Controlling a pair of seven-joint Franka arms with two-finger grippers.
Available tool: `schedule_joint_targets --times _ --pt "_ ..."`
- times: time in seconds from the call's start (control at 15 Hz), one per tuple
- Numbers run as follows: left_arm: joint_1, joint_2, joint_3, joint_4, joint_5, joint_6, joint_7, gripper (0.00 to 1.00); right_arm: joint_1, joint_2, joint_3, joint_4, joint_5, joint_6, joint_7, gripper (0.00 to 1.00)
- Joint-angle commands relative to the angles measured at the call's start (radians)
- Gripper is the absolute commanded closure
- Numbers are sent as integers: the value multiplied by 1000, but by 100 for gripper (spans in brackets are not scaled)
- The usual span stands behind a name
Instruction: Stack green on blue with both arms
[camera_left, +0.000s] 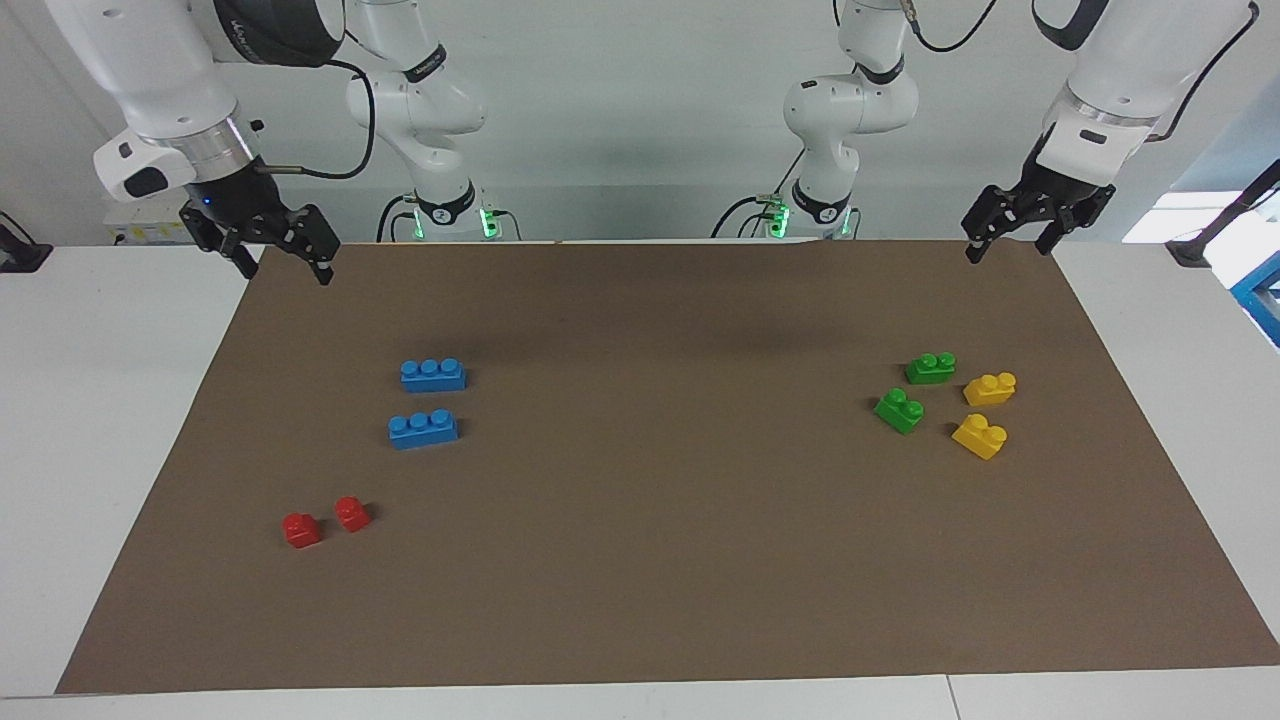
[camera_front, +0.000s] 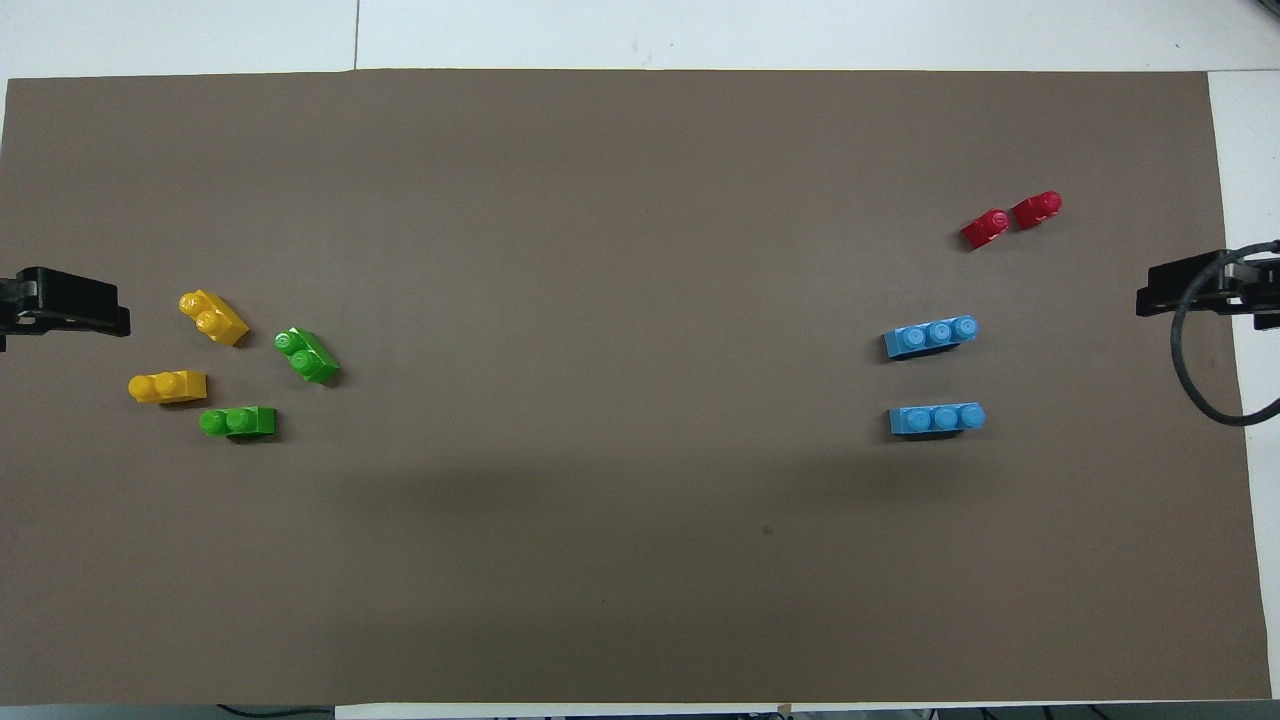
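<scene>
A: Where are the greens?

B: Two green bricks (camera_left: 931, 368) (camera_left: 899, 410) lie on the brown mat (camera_left: 640, 560) toward the left arm's end, small, bright, two round studs each. One sits nearer the robots; the other is just beside it, turned at a slant. Two yellow bricks (camera_left: 990, 388) (camera_left: 980, 436) lie close by, nearer the mat's edge.

A: And the blues?

B: Two blue bricks (camera_left: 432, 374) (camera_left: 423, 428) lie toward the right arm's end, each longer, three studs in a row. They lie roughly parallel, apart, one nearer the robots. Two red bricks (camera_left: 301, 529) (camera_left: 351, 513) sit farther from the robots, side by side.

A: The grippers?

B: The left gripper (camera_left: 1012, 243) hangs over the middle of its end of the mat, fingers spread, holding nothing. The right gripper (camera_left: 284, 262) hangs over the middle of its own end, fingers also apart and empty. Both are well apart from the bricks.
</scene>
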Motion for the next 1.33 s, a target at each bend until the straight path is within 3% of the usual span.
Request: schedule_joint_targets --times 0.0,0.6,0.87,1.07,1.27 --pt "6 -20 -2 -26 -16 22 15 0 -12 -26 8 -32 -5 24 16 0" --pt "0 -20 -2 -26 -16 18 15 0 -6 -29 8 -36 -5 12 13 0" --pt "-4 -20 -2 -26 -16 16 7 0 -21 -26 8 -53 -3 90 31 0" --pt "-4 -20 -4 -26 -16 16 12 0 -44 -3 8 -72 0 129 153 0" --pt "-3 -20 -2 -26 -16 19 18 0 -81 14 8 -113 141 127 440 0"
